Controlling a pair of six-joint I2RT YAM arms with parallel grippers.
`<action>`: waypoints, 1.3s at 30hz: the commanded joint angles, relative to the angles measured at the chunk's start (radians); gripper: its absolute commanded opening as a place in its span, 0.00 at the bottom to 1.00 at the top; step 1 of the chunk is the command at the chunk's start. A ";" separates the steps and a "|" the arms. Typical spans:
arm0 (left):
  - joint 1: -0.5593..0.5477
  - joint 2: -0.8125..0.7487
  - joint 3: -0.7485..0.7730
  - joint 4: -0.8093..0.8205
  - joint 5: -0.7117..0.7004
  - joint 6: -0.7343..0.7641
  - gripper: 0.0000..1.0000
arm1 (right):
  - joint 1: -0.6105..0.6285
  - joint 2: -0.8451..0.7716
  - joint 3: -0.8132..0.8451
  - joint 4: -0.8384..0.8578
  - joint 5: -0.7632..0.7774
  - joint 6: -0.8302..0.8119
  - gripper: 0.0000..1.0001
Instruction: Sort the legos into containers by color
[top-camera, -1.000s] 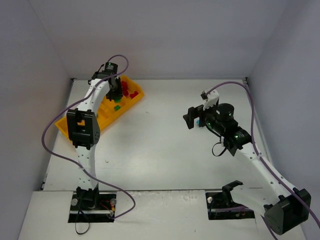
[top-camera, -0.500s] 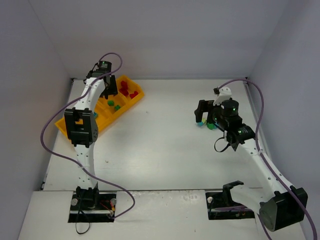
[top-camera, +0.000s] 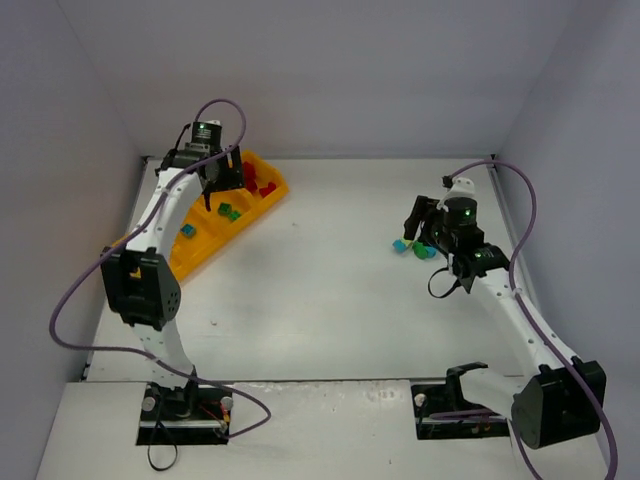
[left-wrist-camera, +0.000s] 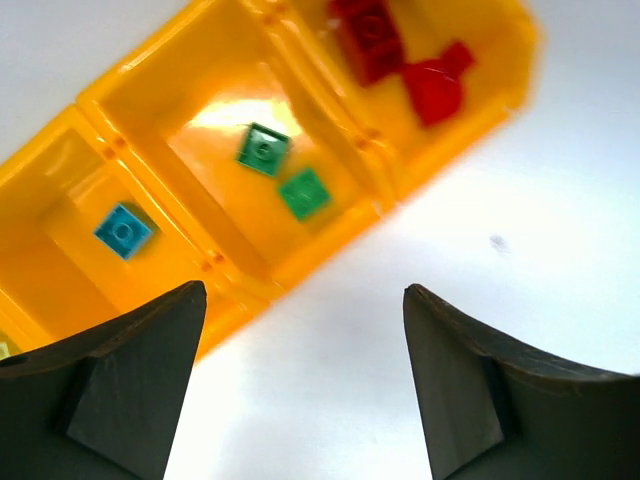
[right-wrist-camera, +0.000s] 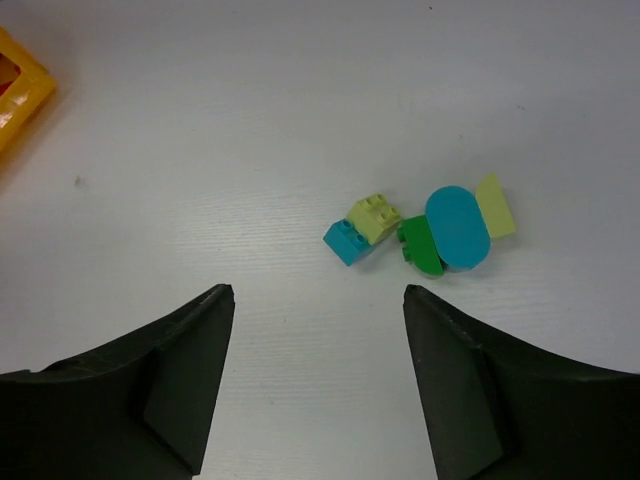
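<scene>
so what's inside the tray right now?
End compartment of the tray: several red bricks. Next: two green bricks. Third: one blue brick. The fourth is mostly hidden behind the left gripper, contents unclear.

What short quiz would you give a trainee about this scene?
1. True or false: all the red bricks share one compartment of the tray.
2. How many loose pieces lie near the right gripper? A three, B five, C eight.
3. Fill in: the left gripper has its jaws ___ and holds nothing.
Key: 1 true; 2 B; 3 open.
</scene>
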 joint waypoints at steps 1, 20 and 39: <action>-0.094 -0.185 -0.090 0.120 0.035 -0.017 0.74 | -0.015 0.043 -0.005 0.027 0.065 0.084 0.63; -0.327 -0.409 -0.573 0.287 0.070 -0.090 0.74 | 0.057 0.434 0.105 -0.024 0.240 0.458 0.64; -0.328 -0.428 -0.586 0.267 0.066 -0.069 0.74 | 0.104 0.721 0.263 -0.062 0.384 0.585 0.61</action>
